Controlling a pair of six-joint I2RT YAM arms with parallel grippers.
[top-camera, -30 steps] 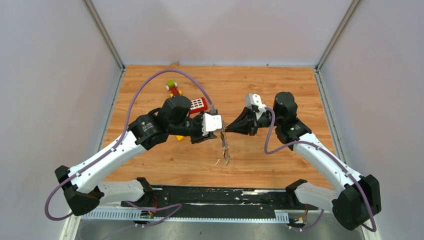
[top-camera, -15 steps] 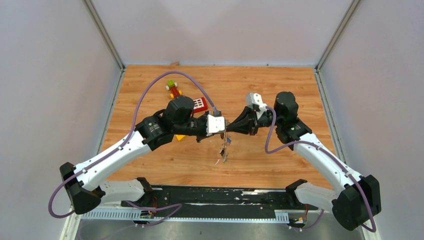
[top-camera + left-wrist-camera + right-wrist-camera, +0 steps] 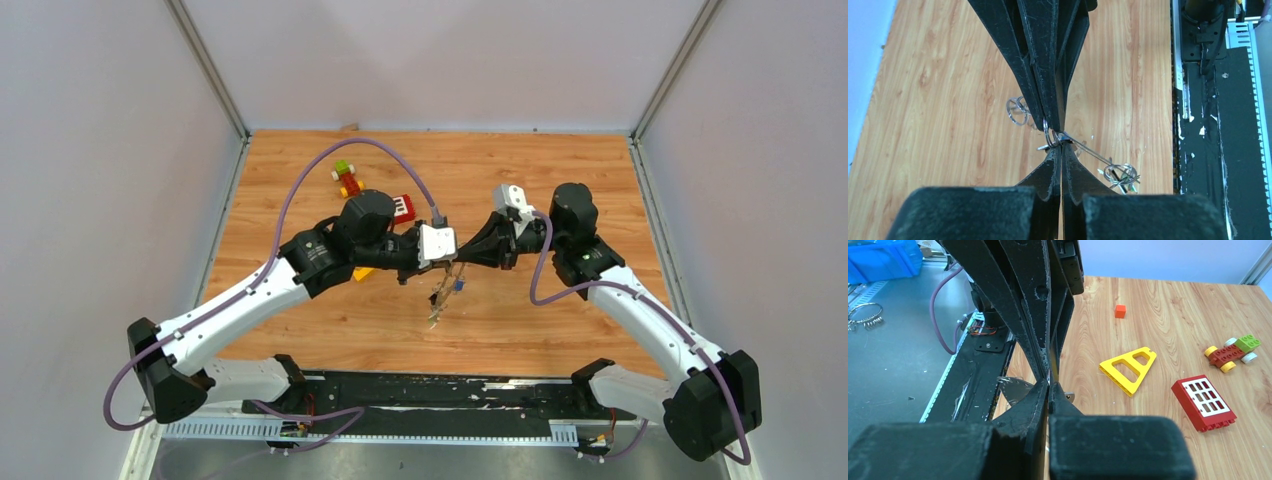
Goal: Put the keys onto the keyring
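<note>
Top external: wood-grain tabletop (image 3: 570,170); pale walls (image 3: 440,60) on three sides

We count 2 arms (image 3: 250,300), each ending in 1 gripper: the left gripper (image 3: 1061,150) and the right gripper (image 3: 1049,387). On the table (image 3: 560,170) we see 4 toys: 1 yellow triangular block (image 3: 1129,368), 1 red window block (image 3: 1204,402), 1 orange cube (image 3: 1120,311) and 1 toy car (image 3: 1233,351). We make out 3 small wire rings (image 3: 1018,110); the keys (image 3: 441,300) are too bunched to count.

Keys (image 3: 444,296) below left hand (image 3: 453,254)
</note>
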